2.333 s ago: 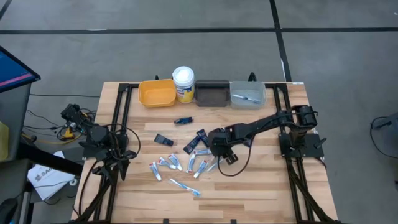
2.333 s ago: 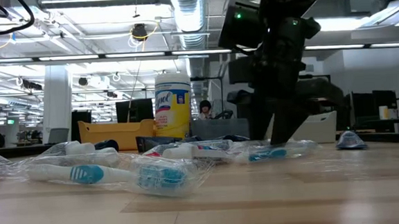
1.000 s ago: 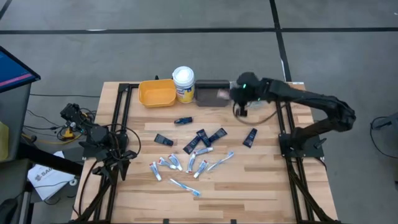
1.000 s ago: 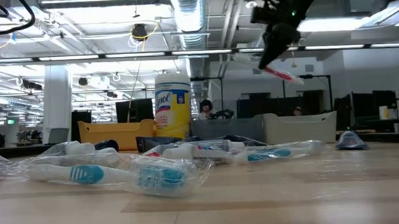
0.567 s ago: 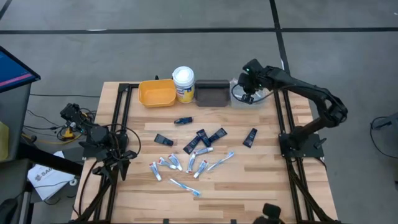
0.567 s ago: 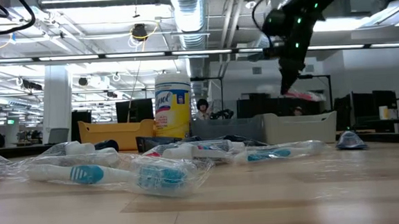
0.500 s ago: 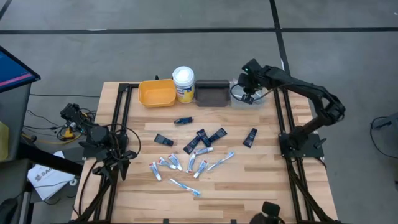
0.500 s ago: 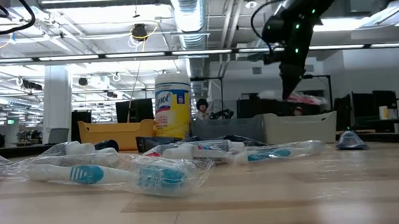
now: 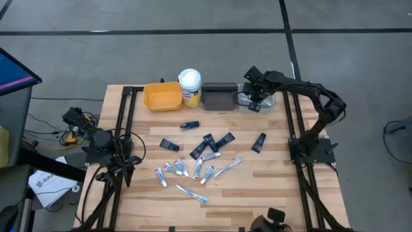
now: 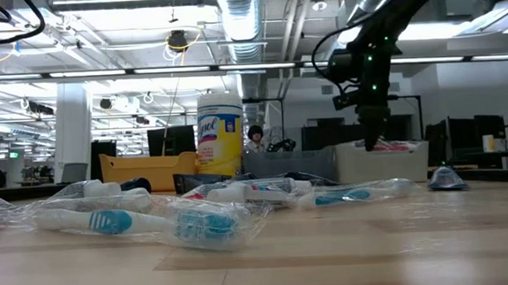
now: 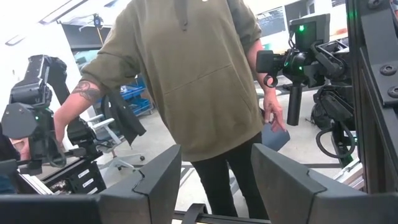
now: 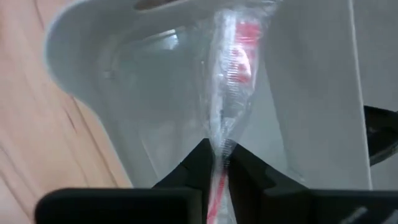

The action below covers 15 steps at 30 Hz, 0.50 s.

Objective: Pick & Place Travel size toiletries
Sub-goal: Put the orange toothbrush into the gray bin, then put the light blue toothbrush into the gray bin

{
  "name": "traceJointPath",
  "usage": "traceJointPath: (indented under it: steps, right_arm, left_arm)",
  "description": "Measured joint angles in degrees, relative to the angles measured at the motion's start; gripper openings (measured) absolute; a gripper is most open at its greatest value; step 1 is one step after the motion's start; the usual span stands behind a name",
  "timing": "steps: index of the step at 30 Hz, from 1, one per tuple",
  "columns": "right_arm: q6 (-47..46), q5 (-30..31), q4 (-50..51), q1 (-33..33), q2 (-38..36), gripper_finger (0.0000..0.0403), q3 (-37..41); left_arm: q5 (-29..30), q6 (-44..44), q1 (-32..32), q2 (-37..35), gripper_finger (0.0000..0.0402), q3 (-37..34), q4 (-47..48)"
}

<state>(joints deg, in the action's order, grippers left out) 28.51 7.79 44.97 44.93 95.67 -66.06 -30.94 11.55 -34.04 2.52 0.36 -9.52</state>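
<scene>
Right gripper has been carried from mid-surface to the far grey bin; a wrapped red toothbrush is pinched in its narrow jaws, tip lowered inside. Release is judged imminent. Left gripper waits with jaws parted.

The counter is pale wood with a dark frame. At its far edge stand a yellow bin, a yellow tub with a white lid, a dark bin and a grey bin. A red-and-white toothbrush in a clear wrapper sits between the black tips of the right tool. Navy tubes and white-blue toothbrushes lie mid-counter. A person's hoodie is olive green.
</scene>
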Motion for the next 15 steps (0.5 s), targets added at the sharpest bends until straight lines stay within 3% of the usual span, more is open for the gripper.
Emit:
traceJointPath:
  steps: [6, 15]
  right_arm:
    - [0.16, 0.09, -0.18, -0.62, -1.45, 0.0086, -0.02]
    - [0.28, -0.42, -0.87, -2.70, -8.85, 0.0209, -0.07]
  left_arm:
    - [0.00, 0.00, 0.00, 0.02, 0.0191, 0.00, 0.02]
    - [0.00, 0.00, 0.00, 0.02, 0.0191, 0.00, 0.00]
